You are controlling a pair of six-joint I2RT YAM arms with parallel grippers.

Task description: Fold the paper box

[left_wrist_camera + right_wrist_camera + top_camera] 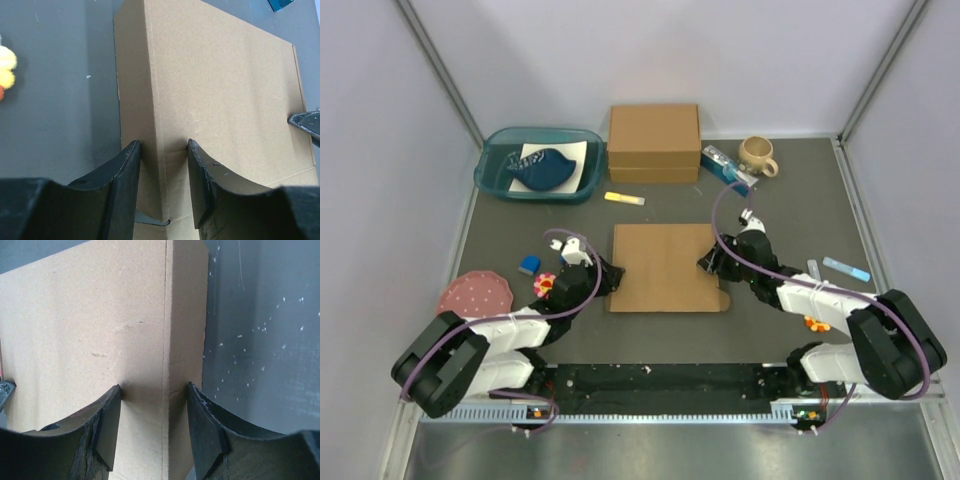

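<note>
The paper box [665, 265] lies as a flat brown cardboard shape in the middle of the dark table, between my two arms. My left gripper [613, 278] straddles its left edge: in the left wrist view [162, 145] one finger presses the outer side wall and the other the top face of the paper box [215, 85]. My right gripper [710, 262] clamps the right edge the same way [154, 387], one finger on the top of the paper box [90, 325], the other on its side wall. Both grippers are shut on the cardboard.
A thicker brown box [654, 142] stands at the back, with a teal tray [490, 180] to its left and a mug [757, 154] to its right. A yellow marker [624, 198], pink plate [474, 294], small blue block [529, 264] and blue pen [846, 268] lie around.
</note>
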